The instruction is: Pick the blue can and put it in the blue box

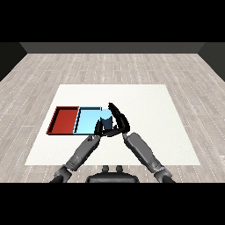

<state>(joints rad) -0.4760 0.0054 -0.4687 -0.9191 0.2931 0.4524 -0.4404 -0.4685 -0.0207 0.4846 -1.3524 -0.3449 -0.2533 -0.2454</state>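
No legible text, labels or numbers anywhere in view.

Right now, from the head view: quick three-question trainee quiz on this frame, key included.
1. True or false: the blue can stands in the red tray.
2. Which hand curls round the can? A) left hand B) right hand
3. Fill in: the light blue tray lies on the red tray's ____ side as seen here.

Key: 1. False; it is at the light blue tray's right edge, held. 2. A; the right hand only stays close. 3. right.
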